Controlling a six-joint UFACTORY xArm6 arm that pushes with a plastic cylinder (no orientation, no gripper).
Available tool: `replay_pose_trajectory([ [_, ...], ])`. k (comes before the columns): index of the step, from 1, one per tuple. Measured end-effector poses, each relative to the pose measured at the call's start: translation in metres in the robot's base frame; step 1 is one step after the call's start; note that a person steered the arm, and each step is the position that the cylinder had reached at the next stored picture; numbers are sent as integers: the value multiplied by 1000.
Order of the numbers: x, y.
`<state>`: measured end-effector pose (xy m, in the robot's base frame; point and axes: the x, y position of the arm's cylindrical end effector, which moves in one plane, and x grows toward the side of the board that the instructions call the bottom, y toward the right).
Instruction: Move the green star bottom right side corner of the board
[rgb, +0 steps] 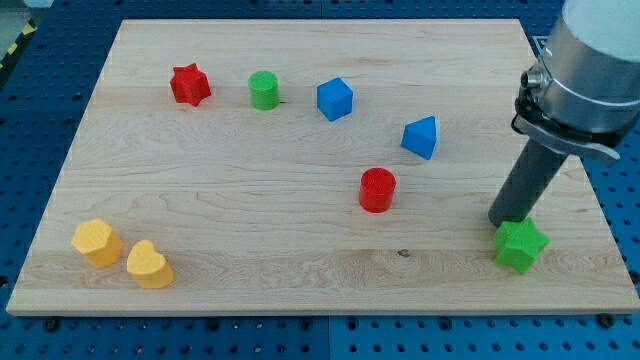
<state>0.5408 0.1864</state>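
Board (250, 240): pale wooden slab with fine lengthwise grain, lying on a blue perforated table (40, 80).

Green star (520, 245): matte block with blunt points, near the board's bottom right corner, just short of the right edge.

My tip (502, 222): lower end of a straight dark rod under a grey cylindrical arm (595, 60); it rests against the green star's upper left side. It is a plain rod with no jaws, so nothing is clamped.

Red cylinder (377, 190): short round block, well left of the green star and a little above it.

Blue wedge (421, 137): slanted block, above and left of the green star.

Blue cube (334, 99): farther up and left of the green star.

Green cylinder (263, 90) and red star (189, 85): in the far upper left from the green star.

Yellow hexagon (96, 243) and yellow heart (148, 265): touching or nearly so, far left of the green star near the board's bottom left corner.
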Motion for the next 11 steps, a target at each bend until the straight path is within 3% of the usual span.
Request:
replay_pose_trajectory([
  [4, 51, -44],
  [6, 27, -44],
  [9, 42, -4],
  [10, 42, -4],
  [11, 42, -47],
])
